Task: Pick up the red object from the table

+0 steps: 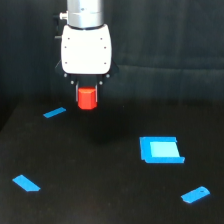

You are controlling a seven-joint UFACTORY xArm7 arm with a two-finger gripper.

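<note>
**Ana:** Black table [100, 200] under a dark curtain [165, 40], matte all over. Where is the red object [87, 98]?

**Ben:** Up off the table, held in the pincer [87, 96], which is closed narrowly around it. I judge the pick is nearly done.

**Ana:** What could spoil it?

**Ben:** Only the block's top seems gripped, so a jolt could let it slip and drop. It might roll once it hit the table.

**Ana:** Anything below the red object?

**Ben:** 4 blue pieces lie on the table: a thin strip [54, 112] just left of and below it, a large square [160, 149] lower right, a flat piece [26, 183] far lower left, and another [195, 194] far lower right.
</note>
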